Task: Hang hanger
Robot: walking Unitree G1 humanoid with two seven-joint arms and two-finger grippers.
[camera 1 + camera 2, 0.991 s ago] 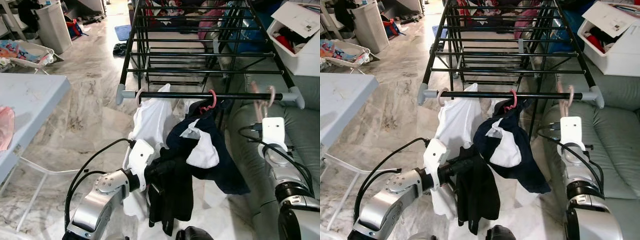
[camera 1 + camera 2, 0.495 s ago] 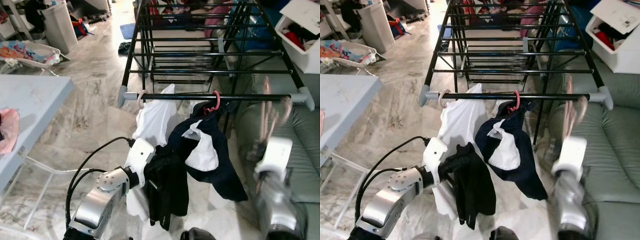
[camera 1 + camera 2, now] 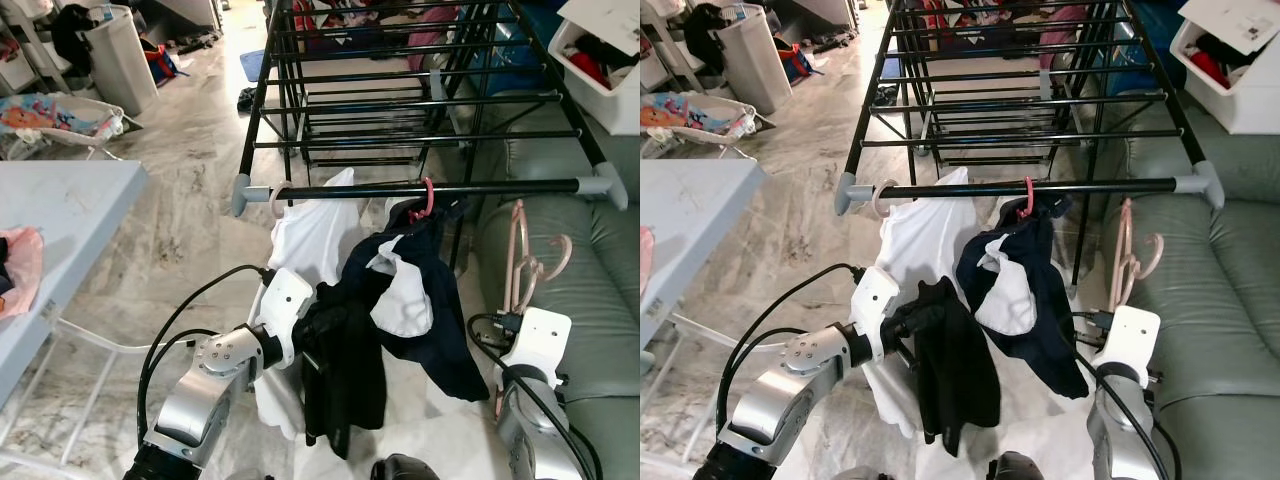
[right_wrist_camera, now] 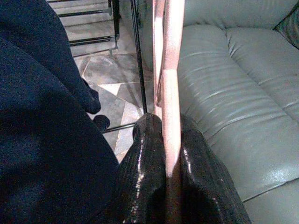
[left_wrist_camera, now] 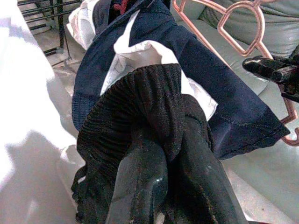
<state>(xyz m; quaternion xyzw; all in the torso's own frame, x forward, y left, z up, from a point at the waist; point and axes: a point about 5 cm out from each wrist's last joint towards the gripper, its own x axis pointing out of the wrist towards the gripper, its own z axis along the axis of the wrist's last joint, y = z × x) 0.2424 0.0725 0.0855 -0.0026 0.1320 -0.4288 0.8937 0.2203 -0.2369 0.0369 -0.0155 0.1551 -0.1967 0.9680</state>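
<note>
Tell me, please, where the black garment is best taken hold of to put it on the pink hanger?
Grip the ribbed band of the black garment, from its free right side: the left claw already clamps it beside there. The pink hanger stands in the right claw.

Grey-veined marble floor [image 3: 190, 200], grey-green sofa [image 3: 1230, 300] on right, pale worktop [image 3: 60, 210] left, white laundry bin [image 3: 120, 50] far back.

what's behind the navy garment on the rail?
Behind the navy garment a white shirt hangs at its left, with rack legs and marble floor. The hanger's body under the red hook is covered.
</note>
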